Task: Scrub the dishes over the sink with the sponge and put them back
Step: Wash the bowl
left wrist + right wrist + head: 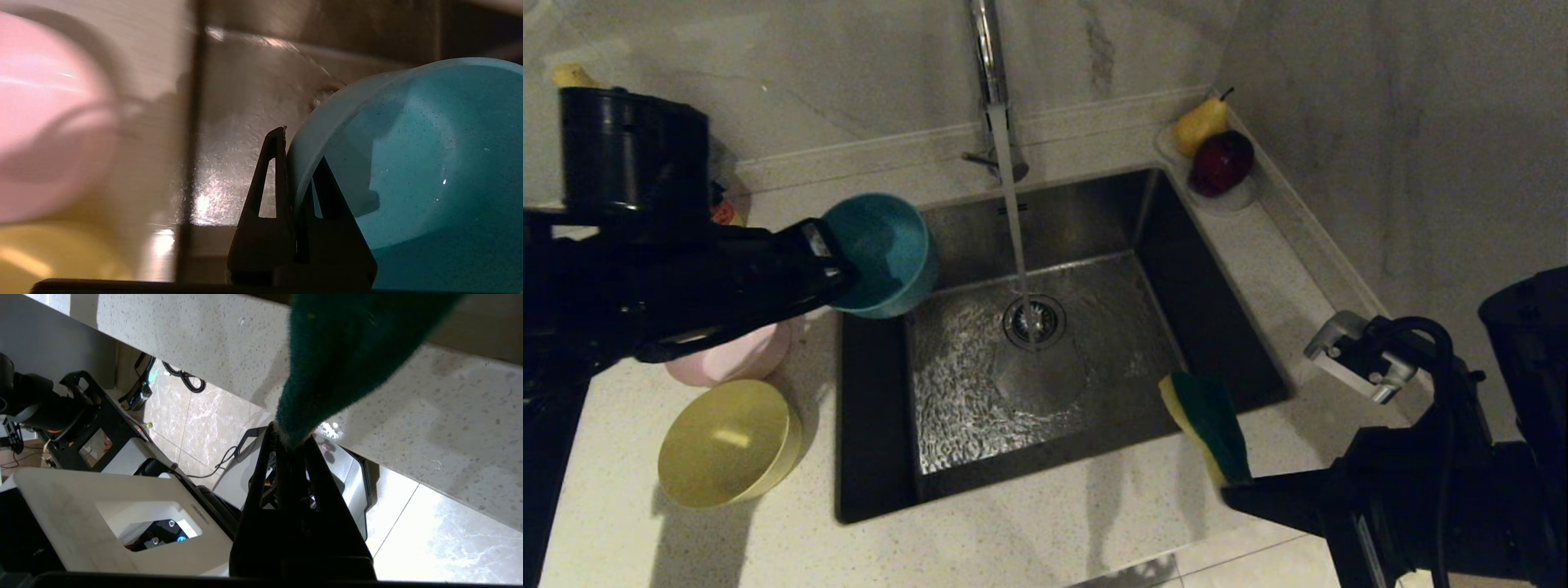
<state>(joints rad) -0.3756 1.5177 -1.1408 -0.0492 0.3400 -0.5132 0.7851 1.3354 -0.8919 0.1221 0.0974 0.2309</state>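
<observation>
My left gripper [829, 265] is shut on the rim of the light blue bowl [886, 253], holding it tipped on its side over the left edge of the sink [1217, 327]. In the left wrist view one finger lies outside the blue bowl [416, 171] and one inside, with the left gripper [296, 155] closed on the wall. The pink bowl [735, 355] and the yellow bowl [727, 441] sit on the counter left of the sink. My right gripper [1233, 483] is shut on the sponge [1207, 425], green side up, at the sink's front right edge. The sponge [347, 351] sticks out from the right gripper [291, 441].
Water runs from the chrome tap [988, 73] onto the drain strainer [1034, 321]. A small white dish [1241, 200] with a pear and a dark red fruit stands at the back right corner. The counter's front edge [1013, 547] is near the sponge.
</observation>
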